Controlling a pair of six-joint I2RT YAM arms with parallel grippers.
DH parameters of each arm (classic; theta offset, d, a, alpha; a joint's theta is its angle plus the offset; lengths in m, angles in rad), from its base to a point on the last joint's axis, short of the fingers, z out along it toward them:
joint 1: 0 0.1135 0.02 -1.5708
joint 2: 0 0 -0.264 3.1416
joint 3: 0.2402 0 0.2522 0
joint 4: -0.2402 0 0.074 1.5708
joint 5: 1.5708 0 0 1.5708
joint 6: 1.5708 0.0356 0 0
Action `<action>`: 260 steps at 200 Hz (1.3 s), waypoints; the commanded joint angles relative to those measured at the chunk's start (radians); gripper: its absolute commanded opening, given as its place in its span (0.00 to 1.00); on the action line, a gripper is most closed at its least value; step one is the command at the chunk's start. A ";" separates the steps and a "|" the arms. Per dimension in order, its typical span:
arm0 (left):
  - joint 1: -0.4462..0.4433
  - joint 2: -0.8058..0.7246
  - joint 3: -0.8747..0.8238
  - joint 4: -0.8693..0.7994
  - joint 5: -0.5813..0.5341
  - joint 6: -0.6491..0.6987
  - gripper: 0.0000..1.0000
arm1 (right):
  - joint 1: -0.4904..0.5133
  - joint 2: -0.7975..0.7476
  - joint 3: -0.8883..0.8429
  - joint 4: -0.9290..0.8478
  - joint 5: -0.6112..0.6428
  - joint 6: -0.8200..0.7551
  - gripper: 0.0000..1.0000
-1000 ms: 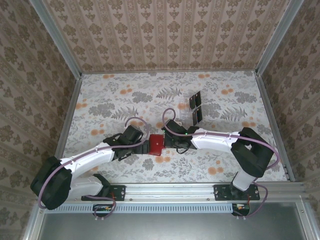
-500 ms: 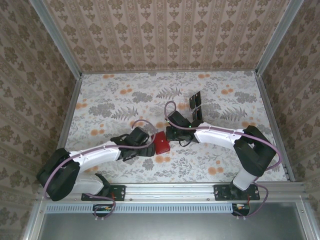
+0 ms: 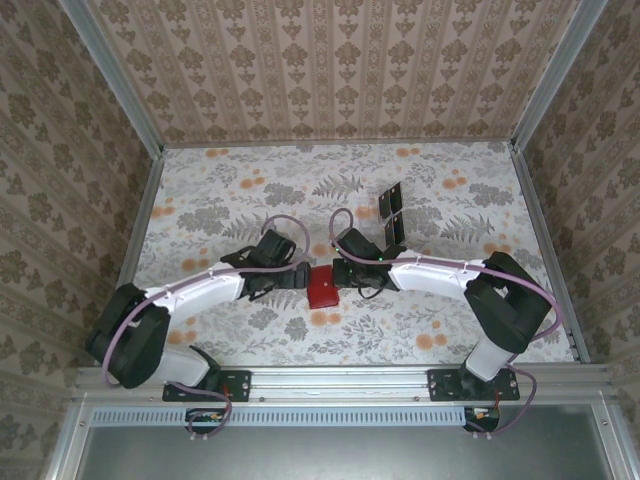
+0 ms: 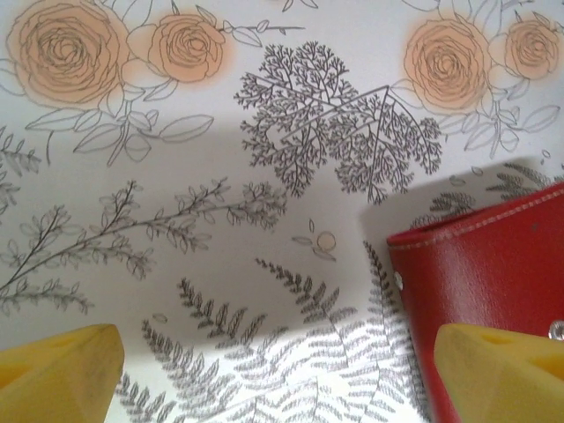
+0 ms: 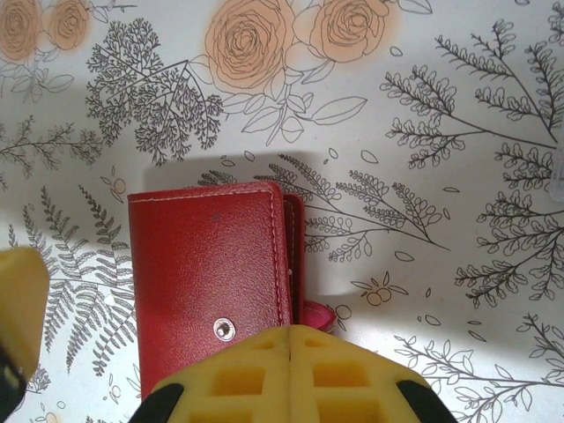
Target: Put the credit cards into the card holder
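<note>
Left hand (image 3: 296,279) left of centre, fingers (image 4: 55,370) spread wide, nothing between them; right fingertip overlaps wallet edge in wrist view. Red wallet (image 3: 321,288) folded, flat on surface (image 3: 200,200), frame centre, between both hands. Right hand (image 3: 342,276) just right of it, closed, empty, tips over wallet's lower edge in wrist view. Two dark cards (image 3: 390,201) upper right of centre, well apart from wallet.

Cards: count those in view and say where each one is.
2. One card is right of centre, toward the back; the other is just nearer, beside it. More may be hidden inside the wallet.
</note>
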 commanded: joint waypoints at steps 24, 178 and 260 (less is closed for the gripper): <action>0.007 0.061 0.058 0.014 0.054 0.066 1.00 | 0.007 -0.017 -0.027 0.033 -0.012 0.026 0.00; -0.040 0.205 0.089 -0.007 -0.023 0.065 1.00 | -0.001 -0.073 -0.035 -0.012 0.016 0.014 0.24; -0.050 0.208 0.070 0.012 -0.020 0.052 1.00 | -0.002 -0.075 -0.028 -0.026 0.008 0.012 0.26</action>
